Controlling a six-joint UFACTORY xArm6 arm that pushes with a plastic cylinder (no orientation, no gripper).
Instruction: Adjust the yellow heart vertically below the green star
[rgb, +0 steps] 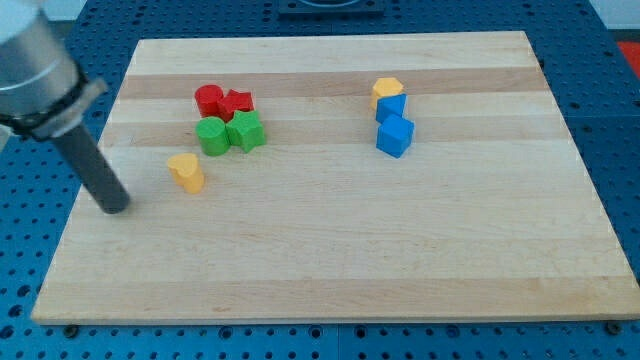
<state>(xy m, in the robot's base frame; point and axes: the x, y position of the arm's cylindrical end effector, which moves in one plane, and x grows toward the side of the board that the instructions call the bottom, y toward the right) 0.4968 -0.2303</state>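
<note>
My tip (115, 206) rests on the counter (330, 260) near its 9 o'clock edge, with the rod slanting up toward 11 o'clock and out of frame. There are no jaws on this arm, only the rod, so nothing is clamped. The yellow heart (186, 172) sits at 2 o'clock from my tip, near it but clearly apart, with bare wood between them. From the heart, the green star (246, 130) lies at about 2 o'clock, touching a green block (211, 135) of rounded shape on its 9 o'clock side. So the heart is below and toward 9 o'clock of the star, not straight under it. Just above the greens are a red rounded block (209, 99) and a red block (238, 102) whose shape I cannot make out, packed tight. Far off at 3 o'clock stand a yellow hexagon-like block (388, 90) and two blue blocks (391, 108) (395, 136), touching in a column. The whole 6 o'clock half of the counter is open wood.
</note>
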